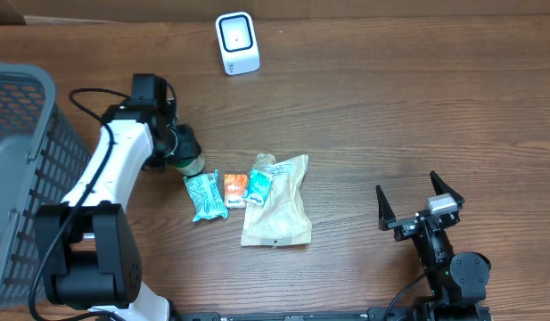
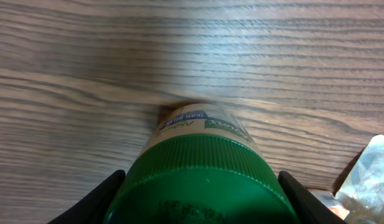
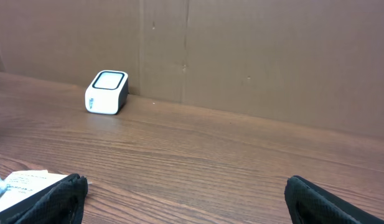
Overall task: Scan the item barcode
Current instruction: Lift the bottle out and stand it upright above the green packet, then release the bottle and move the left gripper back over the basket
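The jar [image 1: 192, 163] with the green screw cap is pinched by the left gripper [image 2: 201, 186], with 1 finger pressed to each side of the cap. The cap is turned back toward the wrist, so the jar's long axis runs straight out ahead of the gripper, down toward the table [image 1: 373, 107]. Whether the jar's far end rests on the wood cannot be made out. The right gripper [image 1: 406, 185] is spread wide and nothing is held in it.

The white scanner [image 1: 237, 43] stands well apart from the left gripper, out beyond the jar's far end and off to 1 side, with only bare wood between. From the right gripper it is seen far ahead and to the left. The left arm is therefore judged the nearer of the 2, and it already carries the item. The coming move is judged to turn on the jar being carried to the scanner and rolled about its long axis until the code is presented to the window.

No barcode is shown in any view. On the jar's label a dark band with white capitals can be seen, possibly "IKAN BILIS", though the print is blurred. Raised letters on the cap cannot be read.
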Robot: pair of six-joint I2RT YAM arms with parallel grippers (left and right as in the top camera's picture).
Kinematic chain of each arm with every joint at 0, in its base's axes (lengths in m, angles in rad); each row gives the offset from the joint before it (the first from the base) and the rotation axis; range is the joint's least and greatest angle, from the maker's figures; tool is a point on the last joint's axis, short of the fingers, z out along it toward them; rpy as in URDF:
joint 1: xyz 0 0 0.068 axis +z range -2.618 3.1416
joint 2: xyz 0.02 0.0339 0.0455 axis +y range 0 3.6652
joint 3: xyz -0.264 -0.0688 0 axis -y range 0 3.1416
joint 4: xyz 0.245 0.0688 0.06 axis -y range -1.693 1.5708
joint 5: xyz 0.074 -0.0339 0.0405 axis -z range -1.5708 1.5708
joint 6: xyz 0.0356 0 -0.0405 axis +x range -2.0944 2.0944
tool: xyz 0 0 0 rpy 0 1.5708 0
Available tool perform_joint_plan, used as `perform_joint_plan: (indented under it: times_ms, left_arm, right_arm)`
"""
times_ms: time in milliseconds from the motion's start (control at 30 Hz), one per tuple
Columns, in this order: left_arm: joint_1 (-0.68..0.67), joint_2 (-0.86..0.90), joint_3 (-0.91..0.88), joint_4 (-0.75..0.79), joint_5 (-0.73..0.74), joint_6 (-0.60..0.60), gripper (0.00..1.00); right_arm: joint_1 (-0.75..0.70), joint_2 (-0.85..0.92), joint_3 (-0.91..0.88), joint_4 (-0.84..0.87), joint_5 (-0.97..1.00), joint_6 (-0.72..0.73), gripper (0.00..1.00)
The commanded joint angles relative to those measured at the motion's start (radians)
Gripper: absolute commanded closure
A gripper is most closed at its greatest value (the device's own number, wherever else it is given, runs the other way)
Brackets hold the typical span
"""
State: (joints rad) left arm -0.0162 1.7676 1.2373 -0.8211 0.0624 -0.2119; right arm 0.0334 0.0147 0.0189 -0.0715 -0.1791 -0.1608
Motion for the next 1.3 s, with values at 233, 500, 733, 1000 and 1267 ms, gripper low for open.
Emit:
perform_joint_plan:
  times_ms: [233, 500, 733, 1000, 1267]
  left_arm:
    - [-0.013, -0.008, -0.002, 0.027, -0.029, -0.032, 0.16]
    - [-0.012, -0.016, 0.186, -0.160, -0.040, -0.019, 0.01]
    - [-0.011, -0.018, 0.603, -0.472, -0.039, 0.097, 0.00]
    - [0.074, -0.018, 1.054, -0.703, -0.051, 0.149, 0.00]
    - [0.256, -0.019, 1.289, -0.791, -0.011, 0.149, 0.03]
  right_arm:
    - [-0.001, -0.012, -0.011, 0.003, 0.001, 0.007, 0.00]
    - [-0.001, -0.012, -0.011, 0.003, 0.001, 0.007, 0.00]
    - [-0.001, -0.012, -0.011, 0.003, 0.001, 0.007, 0.00]
    - [-0.001, -0.012, -0.011, 0.003, 0.002, 0.007, 0.00]
    - [-0.001, -0.012, -0.011, 0.003, 0.001, 0.007, 0.00]
